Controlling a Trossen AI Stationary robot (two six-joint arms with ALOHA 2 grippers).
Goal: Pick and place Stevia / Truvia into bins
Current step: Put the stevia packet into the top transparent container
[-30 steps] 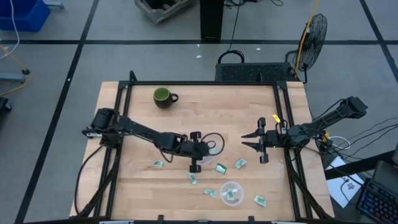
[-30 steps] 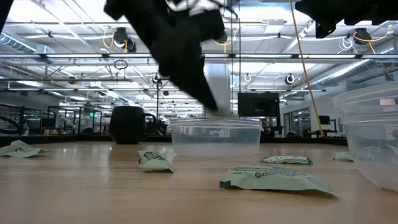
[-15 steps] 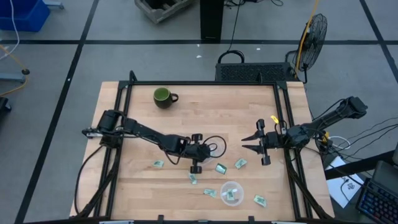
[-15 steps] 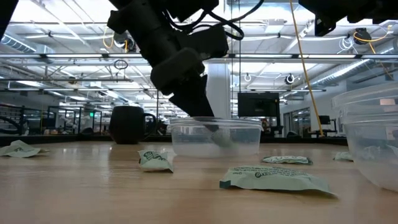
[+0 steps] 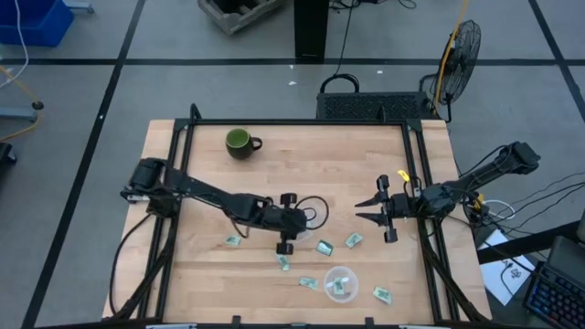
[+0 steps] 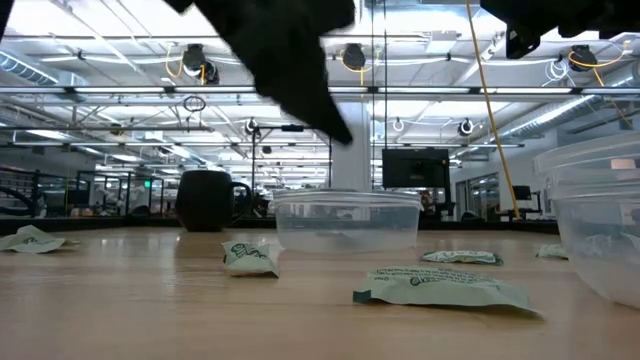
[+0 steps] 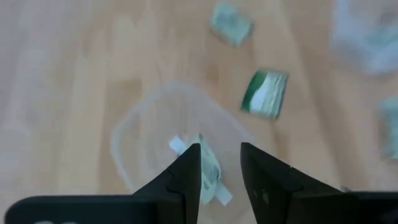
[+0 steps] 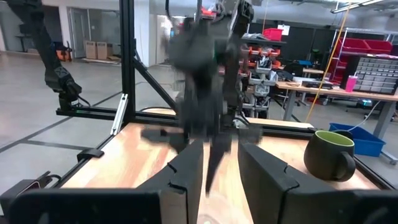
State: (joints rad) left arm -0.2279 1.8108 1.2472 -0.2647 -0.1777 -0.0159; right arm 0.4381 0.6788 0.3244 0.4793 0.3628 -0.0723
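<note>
- The left gripper (image 5: 285, 224) was held above a clear bin (image 5: 311, 212) near the middle; its jaws were parted — nothing was gripped between them.
- In the left wrist view, one packet (image 7: 208, 168) was seen lying inside that bin (image 7: 134, 134), under the fingers (image 7: 186, 174).
- A second clear bin (image 5: 340, 282), near the front edge, was seen with a packet in it.
- Loose Stevia packets were spread over the counter's front half: one (image 5: 233, 241) left of the gripper, one (image 5: 324, 247) and another (image 5: 354, 240) between the bins, one (image 5: 381, 294) beside the front bin.
- The right gripper (image 5: 377, 208) was held near the right edge — its jaws spread, empty.
- A dark green mug (image 5: 240, 143) stood at the far left, well apart.
</note>
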